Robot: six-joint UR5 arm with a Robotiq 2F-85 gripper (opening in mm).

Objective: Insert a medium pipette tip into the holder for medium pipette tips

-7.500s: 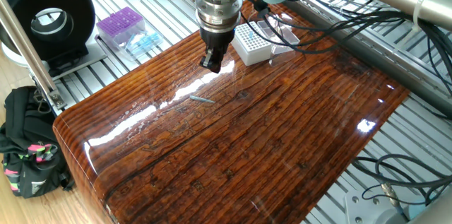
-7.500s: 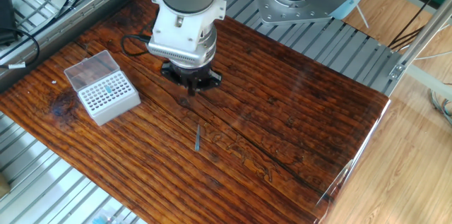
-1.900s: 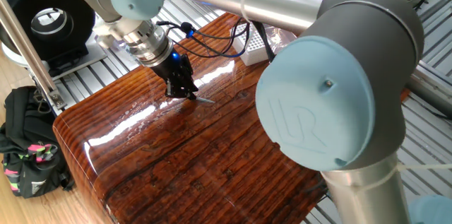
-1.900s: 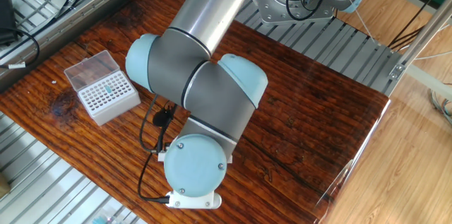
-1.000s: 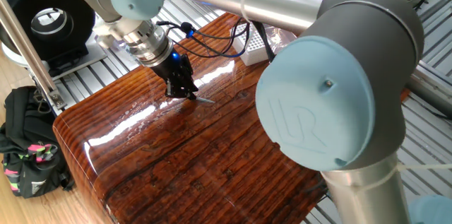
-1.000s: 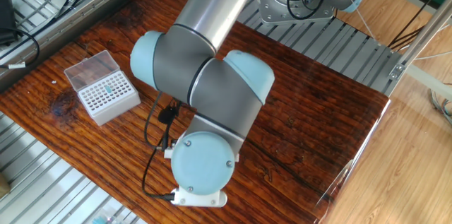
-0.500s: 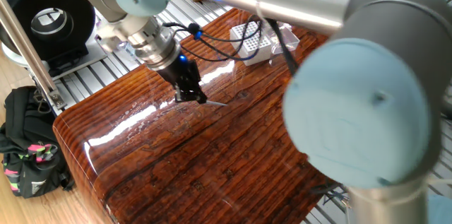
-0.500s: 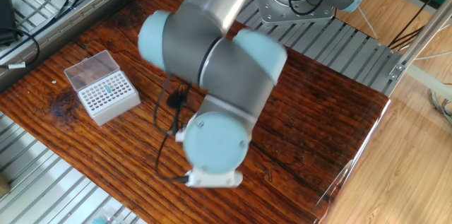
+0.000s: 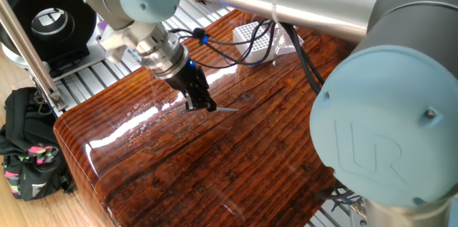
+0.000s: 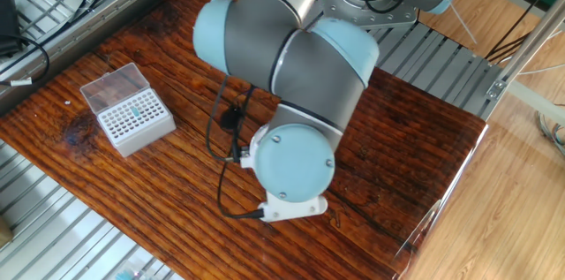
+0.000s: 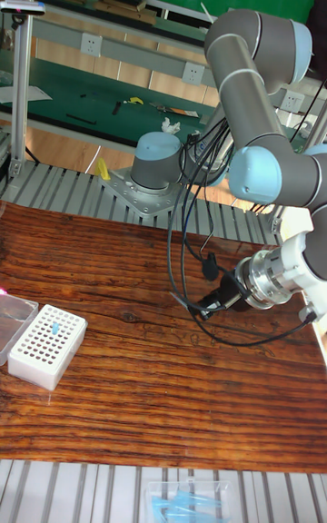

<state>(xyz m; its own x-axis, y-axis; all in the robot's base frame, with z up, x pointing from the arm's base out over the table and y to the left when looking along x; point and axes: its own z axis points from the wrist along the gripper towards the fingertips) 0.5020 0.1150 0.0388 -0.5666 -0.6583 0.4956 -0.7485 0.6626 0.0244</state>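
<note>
The medium pipette tip (image 9: 225,109) is a thin greyish cone that sticks out sideways from my gripper (image 9: 207,106), which is shut on its wide end just above the wooden table (image 9: 236,162). The tall fixed view shows the gripper (image 11: 203,302) slanting down, the tip (image 11: 184,302) pointing left. The holder for medium pipette tips (image 10: 132,119), a white block with a grid of holes and a clear lid (image 10: 110,86), stands at the table's far end (image 11: 45,344), well apart from the gripper. In the other fixed view my arm hides the gripper and tip.
Black cables (image 11: 182,241) hang from the arm over the table. A black round device (image 9: 50,16) and a black bag (image 9: 25,148) sit off the table's left side. The arm's base (image 11: 154,176) stands at the far edge. A clear bag of blue tips (image 11: 186,496) lies on the rails.
The gripper came down onto the tip lying on the table and shut on it. Over the last second it has moved right, carrying the tip with it.
</note>
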